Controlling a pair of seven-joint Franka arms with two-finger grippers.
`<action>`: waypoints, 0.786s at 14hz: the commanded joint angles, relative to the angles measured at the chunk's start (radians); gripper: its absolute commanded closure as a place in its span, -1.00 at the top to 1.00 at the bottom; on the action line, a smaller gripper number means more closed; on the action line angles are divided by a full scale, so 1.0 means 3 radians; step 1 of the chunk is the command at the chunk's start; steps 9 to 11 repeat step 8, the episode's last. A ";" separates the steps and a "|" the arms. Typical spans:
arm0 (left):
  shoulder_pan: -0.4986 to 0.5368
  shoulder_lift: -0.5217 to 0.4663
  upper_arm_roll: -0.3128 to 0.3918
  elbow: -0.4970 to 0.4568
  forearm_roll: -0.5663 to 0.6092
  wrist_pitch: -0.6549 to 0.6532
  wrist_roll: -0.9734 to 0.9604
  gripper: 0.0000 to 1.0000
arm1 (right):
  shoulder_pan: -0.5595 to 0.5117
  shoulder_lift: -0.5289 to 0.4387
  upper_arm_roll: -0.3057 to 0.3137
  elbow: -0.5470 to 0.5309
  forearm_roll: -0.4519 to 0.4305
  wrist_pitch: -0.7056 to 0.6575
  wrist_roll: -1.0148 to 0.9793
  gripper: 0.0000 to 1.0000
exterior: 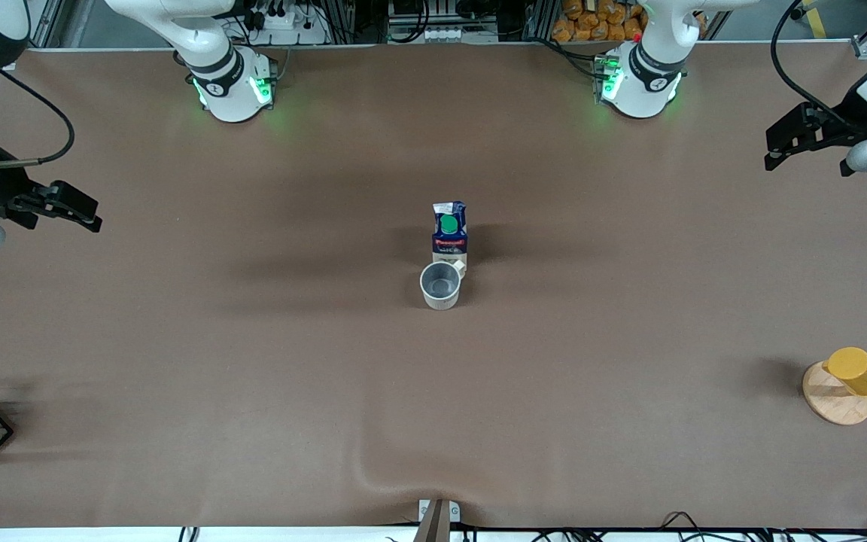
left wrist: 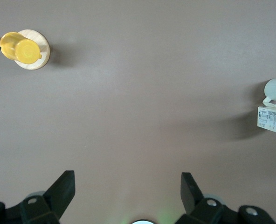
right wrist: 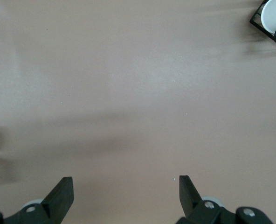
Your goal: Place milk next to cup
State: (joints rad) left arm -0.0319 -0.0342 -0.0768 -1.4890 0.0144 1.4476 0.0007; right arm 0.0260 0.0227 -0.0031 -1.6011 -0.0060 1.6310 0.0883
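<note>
Milk (exterior: 449, 229) upright mid-table, just beside cup (exterior: 440, 284), farther from front camera than cup; touching or not, cannot tell. Left gripper (exterior: 780, 147) over bare table toward left arm's end from cup, fingers spread wide, empty. Right gripper (exterior: 76, 208) over right arm's end, likewise wide, empty.

milk (exterior: 449, 228) touching cup (exterior: 441, 285), mid-table
</note>
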 commanded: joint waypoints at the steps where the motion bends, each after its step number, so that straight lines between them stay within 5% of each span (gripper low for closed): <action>1: 0.0025 -0.0039 -0.0005 0.0019 -0.0043 -0.0065 0.0049 1.00 | -0.0005 0.0016 0.0015 0.0045 -0.0057 -0.0037 0.0033 1.00; 11: 0.0030 -0.0039 -0.0005 0.0019 -0.0048 -0.0065 0.0095 1.00 | 0.0005 0.0016 0.0015 0.0045 -0.0057 -0.0068 0.0043 1.00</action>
